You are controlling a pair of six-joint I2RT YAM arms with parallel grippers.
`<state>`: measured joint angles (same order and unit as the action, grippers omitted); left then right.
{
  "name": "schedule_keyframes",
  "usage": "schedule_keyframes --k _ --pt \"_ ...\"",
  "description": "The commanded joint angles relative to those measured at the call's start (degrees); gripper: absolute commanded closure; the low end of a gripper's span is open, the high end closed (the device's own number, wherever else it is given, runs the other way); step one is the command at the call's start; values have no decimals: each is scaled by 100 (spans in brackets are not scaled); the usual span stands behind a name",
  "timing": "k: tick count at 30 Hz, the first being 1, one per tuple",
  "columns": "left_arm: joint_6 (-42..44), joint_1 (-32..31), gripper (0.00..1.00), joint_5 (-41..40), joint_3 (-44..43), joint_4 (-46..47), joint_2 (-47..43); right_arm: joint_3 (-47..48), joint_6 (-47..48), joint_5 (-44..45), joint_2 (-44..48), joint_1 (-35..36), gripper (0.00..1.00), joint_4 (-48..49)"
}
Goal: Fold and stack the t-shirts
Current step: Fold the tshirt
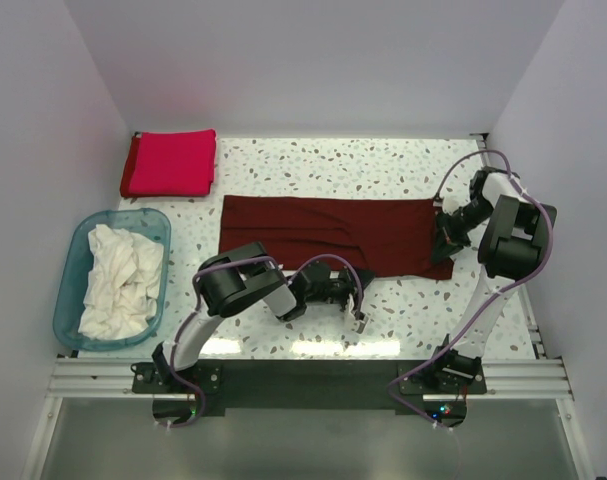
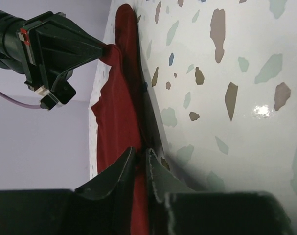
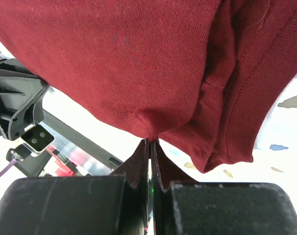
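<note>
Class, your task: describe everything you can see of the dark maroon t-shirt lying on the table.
The maroon t-shirt is soft knit cloth, folded into a long band lying across the speckled table. Stitched hems and layered edges show at its right end. The right gripper pinches that end, bunching the fabric into a small peak. The left gripper has its fingers on either side of the near edge, close to the middle. Nothing else touches it.

Bright, even light from overhead; white glare streaks the table [image 1: 323, 347] near its front edge. Shadows are soft. Behind the maroon t-shirt [image 3: 138, 58], the right wrist's background looks blown out, perhaps overexposed.
</note>
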<state>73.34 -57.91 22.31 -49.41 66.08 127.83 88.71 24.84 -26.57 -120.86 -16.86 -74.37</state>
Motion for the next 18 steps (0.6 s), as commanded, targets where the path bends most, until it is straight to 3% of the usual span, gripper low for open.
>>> schedule_keyframes --k 1,5,18 --pt "172 -19 83 204 -69 370 -153 129 -49 -191 -17 25 100 -148" --pt "75 -1 100 300 -25 326 -434 235 -49 -305 27 16 100 -262" --pt "-215 692 100 626 -762 -122 -655 1605 -515 -859 -447 51 100 -377"
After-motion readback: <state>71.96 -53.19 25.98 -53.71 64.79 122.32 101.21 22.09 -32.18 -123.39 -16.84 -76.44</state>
